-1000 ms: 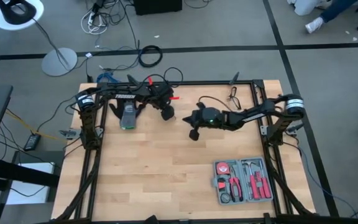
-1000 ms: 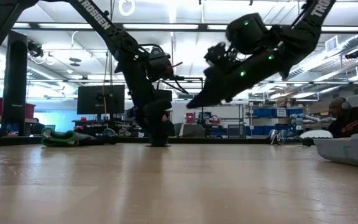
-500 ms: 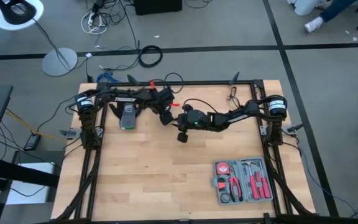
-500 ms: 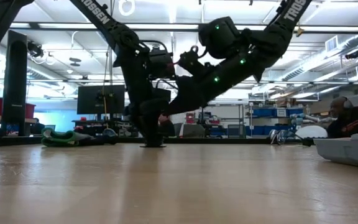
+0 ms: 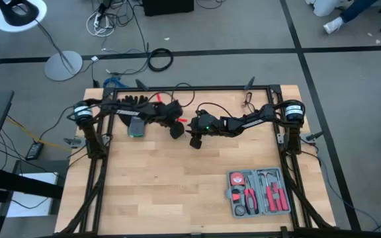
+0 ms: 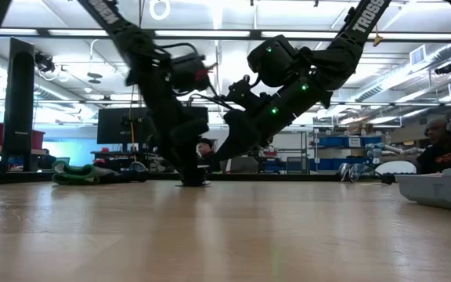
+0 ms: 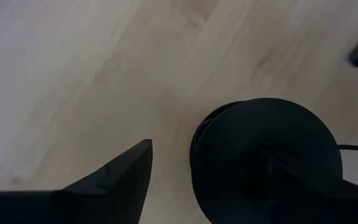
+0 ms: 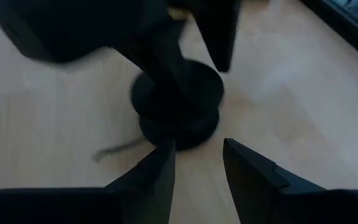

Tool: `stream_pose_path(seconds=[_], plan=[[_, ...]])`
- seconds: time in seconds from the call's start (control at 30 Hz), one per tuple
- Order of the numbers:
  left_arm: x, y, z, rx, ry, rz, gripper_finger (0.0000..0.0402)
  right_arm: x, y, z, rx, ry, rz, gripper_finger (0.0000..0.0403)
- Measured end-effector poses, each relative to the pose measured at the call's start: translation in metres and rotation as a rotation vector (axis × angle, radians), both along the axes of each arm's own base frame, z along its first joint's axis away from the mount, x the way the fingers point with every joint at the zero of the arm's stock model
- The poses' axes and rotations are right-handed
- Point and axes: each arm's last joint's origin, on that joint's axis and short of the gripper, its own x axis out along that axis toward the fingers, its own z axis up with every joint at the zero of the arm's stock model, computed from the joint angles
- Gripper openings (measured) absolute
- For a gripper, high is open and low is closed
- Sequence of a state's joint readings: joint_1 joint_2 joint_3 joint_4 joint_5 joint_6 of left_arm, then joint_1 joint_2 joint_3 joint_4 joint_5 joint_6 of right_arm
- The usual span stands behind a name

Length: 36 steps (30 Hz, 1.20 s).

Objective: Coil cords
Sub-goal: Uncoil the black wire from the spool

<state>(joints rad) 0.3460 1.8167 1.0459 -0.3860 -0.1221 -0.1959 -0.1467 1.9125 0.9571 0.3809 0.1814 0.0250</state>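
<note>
The small round black disc (image 5: 176,131) sits on the bench (image 5: 177,192) toward its far edge, roughly at eleven o'clock from the bench's middle. Up close it shows as a flat puck (image 7: 263,158) with a hair-thin wire (image 8: 114,150) trailing off across the wood; the black loops near the far rail are the left arm's own cable.

The left claw (image 5: 175,127) stands right over the disc, its fingers (image 7: 126,171) spread with one over the puck and the other beside it, not yet closed on it. The right claw (image 5: 194,139) hovers just beside it at three o'clock, pointing at the disc, its two fingers (image 8: 154,171) apart with bare wood between them and nothing held.

Farther out, a green and black glove (image 5: 135,124) lies at nine o'clock from the disc. A grey tool case (image 5: 258,192) with red-handled pliers sits well apart, near the bench's five o'clock corner.
</note>
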Motion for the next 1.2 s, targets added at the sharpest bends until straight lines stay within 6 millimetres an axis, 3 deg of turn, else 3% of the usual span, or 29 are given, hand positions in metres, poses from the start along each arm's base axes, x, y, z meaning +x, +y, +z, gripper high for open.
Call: stream_pose_path(seconds=[0.33,0.43,0.63,0.93,1.2], plan=[[-0.051,-0.028,-0.001,0.03,-0.252,0.052,0.0264,0.001,0.008,-0.001,0.008,0.01,0.019,0.0134],[-0.058,-0.032,-0.007,0.024,-0.311,0.08,0.0264,0.003,0.012,0.001,0.045,-0.022,0.067,0.0135],[-0.058,-0.033,-0.007,0.008,-0.337,0.109,0.0264,0.006,0.026,0.004,0.089,-0.07,0.18,0.0135],[-0.044,-0.028,0.015,-0.002,-0.29,0.109,0.0264,0.019,0.027,0.023,0.074,-0.144,0.184,0.0135],[-0.043,-0.027,0.019,-0.008,-0.262,0.115,0.0264,0.011,0.02,0.01,0.119,-0.001,0.129,0.0134]])
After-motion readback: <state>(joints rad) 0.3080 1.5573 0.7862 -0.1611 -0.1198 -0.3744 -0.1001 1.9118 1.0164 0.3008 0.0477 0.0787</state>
